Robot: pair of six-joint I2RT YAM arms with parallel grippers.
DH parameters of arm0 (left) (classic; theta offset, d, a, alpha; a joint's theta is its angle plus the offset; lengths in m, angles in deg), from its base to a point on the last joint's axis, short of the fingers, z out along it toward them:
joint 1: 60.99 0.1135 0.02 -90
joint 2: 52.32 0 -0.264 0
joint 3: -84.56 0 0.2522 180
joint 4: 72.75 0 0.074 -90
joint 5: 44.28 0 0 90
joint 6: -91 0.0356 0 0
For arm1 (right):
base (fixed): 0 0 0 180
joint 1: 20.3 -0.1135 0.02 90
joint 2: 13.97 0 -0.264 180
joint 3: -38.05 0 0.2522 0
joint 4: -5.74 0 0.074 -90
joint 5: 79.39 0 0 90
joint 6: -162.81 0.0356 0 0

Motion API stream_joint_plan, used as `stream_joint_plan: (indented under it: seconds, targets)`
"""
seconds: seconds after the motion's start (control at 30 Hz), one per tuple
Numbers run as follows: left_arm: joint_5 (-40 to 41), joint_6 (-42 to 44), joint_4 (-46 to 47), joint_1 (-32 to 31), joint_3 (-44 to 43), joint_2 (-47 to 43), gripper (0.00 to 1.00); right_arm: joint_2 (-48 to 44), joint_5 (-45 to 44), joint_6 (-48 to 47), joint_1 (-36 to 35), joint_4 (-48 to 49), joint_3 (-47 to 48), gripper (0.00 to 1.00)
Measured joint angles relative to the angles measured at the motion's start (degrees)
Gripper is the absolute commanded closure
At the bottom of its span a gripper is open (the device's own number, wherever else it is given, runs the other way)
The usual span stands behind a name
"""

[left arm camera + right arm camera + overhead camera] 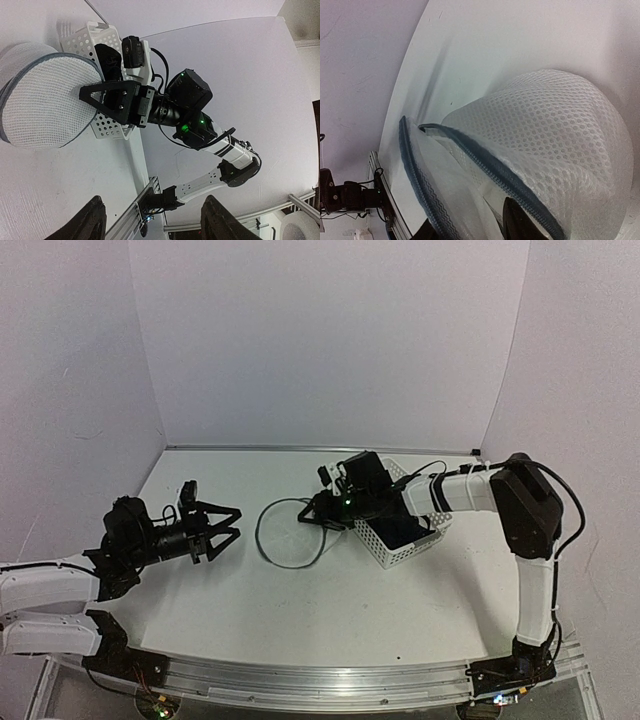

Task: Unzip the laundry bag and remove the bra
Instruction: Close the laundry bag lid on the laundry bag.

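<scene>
light: soft, even, violet cast | shadows: faint beside laundry bag point(555, 130) | wrist views: edges bent

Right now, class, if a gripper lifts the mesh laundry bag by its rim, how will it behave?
Probably floppy: the laundry bag is thin mesh, creased in places. Likely light; you can see through it.

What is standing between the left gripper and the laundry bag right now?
Nothing visible. Only bare table lies between the open left gripper and the laundry bag. The right gripper sits at the bag's far edge, beside the white basket.
</scene>
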Motion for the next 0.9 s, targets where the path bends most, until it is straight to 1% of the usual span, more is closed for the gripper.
stream_joint_plan:
  seconds: [0.13,0.37,0.47,0.57,0.73,0.9]
  targets:
    - [0.0,0.52,-0.09,0.17,-0.2,0.57,0.35,-1.6,-1.6,-0.33,-0.02,-0.02,-1.29,0.58]
    - [-0.07,0.63,-0.15,0.33,-0.39,1.38,0.35,-10.34,-6.6,-3.43,-0.02,-0.72,-4.28,0.58]
    - [-0.28,0.7,-0.39,0.42,-0.85,2.12,0.35,-13.51,-7.19,-5.4,-0.04,-0.57,-4.26,0.58]
    - [-0.33,0.76,-0.35,0.57,-1.11,2.73,0.35,-15.34,-7.39,-7.82,-0.44,-0.55,-4.22,0.55]
    - [-0.44,0.76,-0.44,0.57,-1.27,3.69,0.35,-15.47,-8.35,-14.16,-3.52,-0.68,-3.8,0.53]
    - [-0.76,0.81,-0.35,0.68,-1.81,3.87,0.35,-14.64,-12.48,-23.26,-5.92,-0.07,-3.21,0.48]
